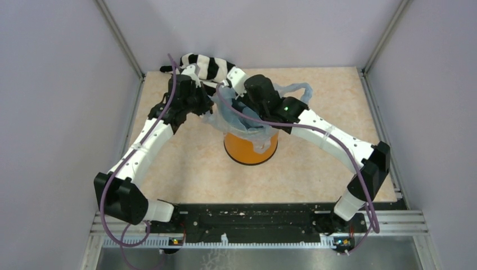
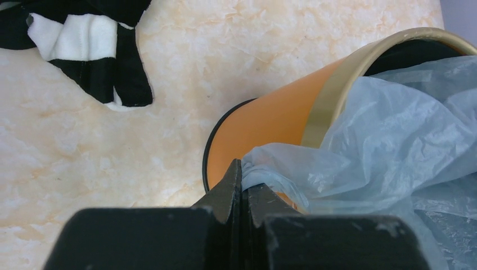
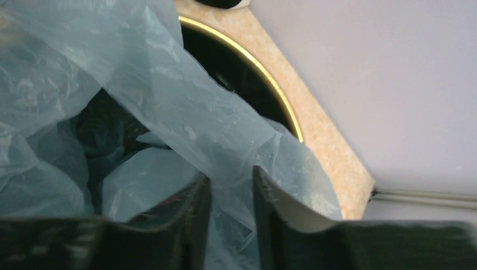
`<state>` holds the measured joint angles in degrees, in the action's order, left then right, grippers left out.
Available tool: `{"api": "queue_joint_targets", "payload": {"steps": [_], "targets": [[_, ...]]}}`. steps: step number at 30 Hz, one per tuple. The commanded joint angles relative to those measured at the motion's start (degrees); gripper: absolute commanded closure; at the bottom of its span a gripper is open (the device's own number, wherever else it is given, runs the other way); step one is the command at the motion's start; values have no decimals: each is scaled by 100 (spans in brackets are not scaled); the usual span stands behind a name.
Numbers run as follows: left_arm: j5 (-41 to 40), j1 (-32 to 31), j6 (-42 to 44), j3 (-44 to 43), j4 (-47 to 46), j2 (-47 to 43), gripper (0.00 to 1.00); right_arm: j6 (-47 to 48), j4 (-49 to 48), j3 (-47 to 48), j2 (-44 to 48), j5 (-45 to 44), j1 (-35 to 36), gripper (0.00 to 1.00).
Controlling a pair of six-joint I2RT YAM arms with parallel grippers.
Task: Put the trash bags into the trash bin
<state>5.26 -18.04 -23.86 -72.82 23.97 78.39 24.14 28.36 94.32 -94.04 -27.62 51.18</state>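
Left jaws, pressed together, pinch a bag (image 2: 394, 129) edge just outside the bin (image 2: 270, 118), midway between the counter (image 1: 185, 163) side edges, likely keeping it taut. Right jaws stand slightly apart above the opening, film between them, not visibly clamped; the bag drapes half inside.

The left gripper (image 2: 242, 175) was seen pressed shut, a fold of the light-blue trash bag (image 2: 394, 129) pinched between its black fingertips. The crinkled bag was draped over the gold-banded rim of the orange trash bin (image 2: 270, 121) and down its outer wall. A black-and-white striped cloth (image 2: 84, 50) was laid on the marbled beige table (image 2: 73, 157), apart from the bin.
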Motion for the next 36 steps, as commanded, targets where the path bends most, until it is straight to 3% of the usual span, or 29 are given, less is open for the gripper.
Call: {"api": "queue_joint_targets", "payload": {"steps": [1, 7, 18, 25, 30, 33, 36], "targets": [[-70, 19, 122, -263, -278, 76, 100, -43, -298, 655, -62, -22, -143, 81], [-69, 27, 127, -303, -312, 208, 100, -304, -159, 1230, -320, 290, -407, 86], [-69, 29, 44, -348, -403, 491, 100, -918, 477, 2839, -1752, 183, -1002, 92], [-236, 29, 4, -275, -301, 616, 100, -1589, 871, 3181, -2149, 345, -1431, 95], [-86, 29, -87, -145, -304, 669, 100, -1770, 876, 2919, -1971, 616, -1451, 95], [-7, 29, -142, -28, -345, 602, 100, -1867, 962, 2829, -1770, 624, -1448, 92], [55, 29, -154, 67, -392, 523, 100, -2018, 1207, 2960, -1526, 632, -1440, 78]]}}
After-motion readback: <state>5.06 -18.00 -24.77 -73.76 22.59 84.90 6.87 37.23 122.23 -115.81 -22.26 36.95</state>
